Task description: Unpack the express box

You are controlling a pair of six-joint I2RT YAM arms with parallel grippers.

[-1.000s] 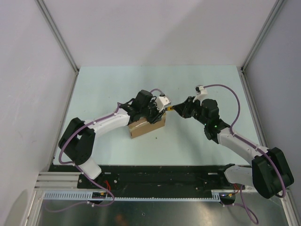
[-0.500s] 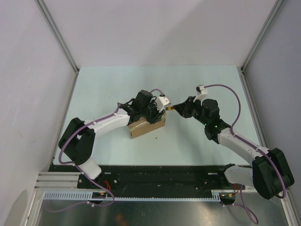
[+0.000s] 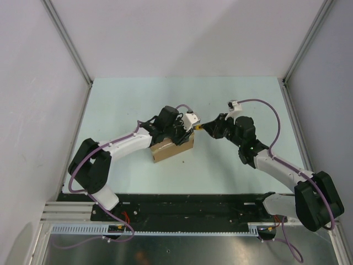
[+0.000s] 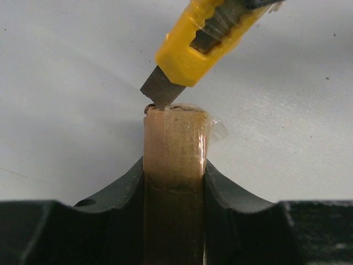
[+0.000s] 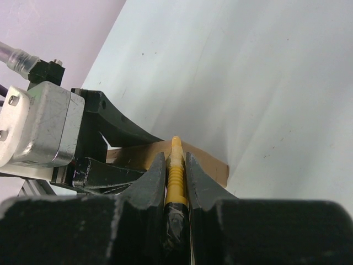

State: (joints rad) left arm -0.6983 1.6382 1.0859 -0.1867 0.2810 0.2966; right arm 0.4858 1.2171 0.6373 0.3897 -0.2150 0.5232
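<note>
Located express box (image 3: pixel 172 148) on pale surface (image 3: pixel 237 94), near its centre, under the left arm's wrist. Found left gripper (image 4: pixel 175 165) partly open and clamped across the box's narrow width, one jaw pressed to each side. Noted clear tape (image 4: pixel 215 130) wrapped over the box's far end. Found right gripper (image 5: pixel 176 165) closed tight on yellow utility knife (image 4: pixel 201 41), with blade (image 4: pixel 161 91) extended and its tip touching the taped top edge of the box.

Brown cardboard express box (image 3: pixel 168 150), closed, clear-taped edge
</note>
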